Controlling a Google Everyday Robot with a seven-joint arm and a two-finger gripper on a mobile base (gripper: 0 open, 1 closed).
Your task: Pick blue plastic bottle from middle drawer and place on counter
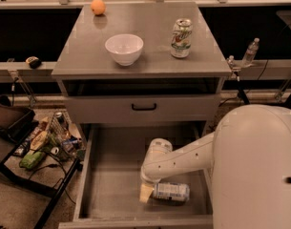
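The blue plastic bottle (171, 192) lies on its side on the floor of the open middle drawer (111, 185), near its front right. My gripper (146, 192) is down inside the drawer, right at the bottle's left end; my white arm reaches in from the lower right. The counter (150, 46) is the grey top of the cabinet above, with nothing of mine over it.
On the counter stand a white bowl (124, 48), a green-and-white soda can (181, 37) and an orange (98, 6) at the back left. A closed drawer face with a black handle (144, 107) is above the open drawer. A cluttered rack (45, 142) stands at left.
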